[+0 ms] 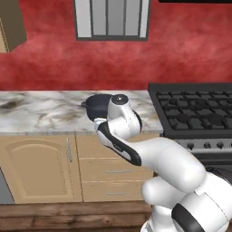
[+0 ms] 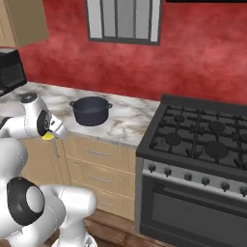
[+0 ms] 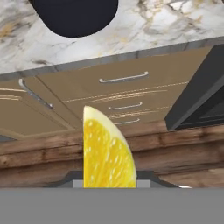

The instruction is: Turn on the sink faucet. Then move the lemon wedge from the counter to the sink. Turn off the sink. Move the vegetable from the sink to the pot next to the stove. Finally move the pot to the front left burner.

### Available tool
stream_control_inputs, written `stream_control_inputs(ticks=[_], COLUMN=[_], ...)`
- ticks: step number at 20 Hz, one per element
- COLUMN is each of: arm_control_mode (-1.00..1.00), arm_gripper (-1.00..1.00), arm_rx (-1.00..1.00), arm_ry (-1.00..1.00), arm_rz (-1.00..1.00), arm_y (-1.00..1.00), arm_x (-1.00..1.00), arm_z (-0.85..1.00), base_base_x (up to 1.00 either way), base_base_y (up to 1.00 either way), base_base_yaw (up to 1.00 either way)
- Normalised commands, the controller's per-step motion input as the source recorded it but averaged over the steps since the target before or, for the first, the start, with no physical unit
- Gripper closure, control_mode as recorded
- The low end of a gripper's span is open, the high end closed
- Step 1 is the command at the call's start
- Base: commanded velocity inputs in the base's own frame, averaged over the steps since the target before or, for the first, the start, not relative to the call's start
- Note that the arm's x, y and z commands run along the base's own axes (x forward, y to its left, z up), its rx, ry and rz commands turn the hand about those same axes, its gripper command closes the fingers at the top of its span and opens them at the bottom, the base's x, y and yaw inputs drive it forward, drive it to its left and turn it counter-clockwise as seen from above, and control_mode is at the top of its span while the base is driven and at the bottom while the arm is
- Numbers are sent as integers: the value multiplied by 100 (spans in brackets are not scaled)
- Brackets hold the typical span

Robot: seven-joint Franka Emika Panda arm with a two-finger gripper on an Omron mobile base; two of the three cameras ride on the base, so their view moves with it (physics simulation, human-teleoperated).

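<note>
- The gripper (image 3: pixel 109 186) was clamped on the lemon wedge (image 3: pixel 107 153); in the hand view the wedge stood upright between the jaws, cut face toward the camera, pointed tip up.
- In the right base view the lemon wedge (image 2: pixel 48 136) showed as a small yellow piece below the wrist, out in front of the counter's near edge, level with the cabinet fronts.
- The pot (image 2: pixel 90 110) stood on the counter (image 2: pixel 128 123), left of the stove (image 2: pixel 202 137) and well apart from the wedge.
- In the left base view the arm's wrist covered the near part of the pot (image 1: pixel 97 105).
- The stove's burners carried no cookware.
- Tan cabinet drawers (image 3: pixel 127 94) sat below the counter, above a wooden floor (image 3: pixel 175 151).
</note>
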Motion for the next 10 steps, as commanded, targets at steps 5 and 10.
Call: stream_control_inputs(ticks=[5, 10], arm_control_mode=[100, 100], arm_gripper=[100, 100], arm_rx=[0, 0], arm_ry=[0, 0], arm_rz=[0, 0], arm_y=[0, 0], arm_x=[0, 0], arm_z=[0, 0], base_base_x=[27, 33], base_base_y=[-42, -41], base_base_yaw=[-17, -15])
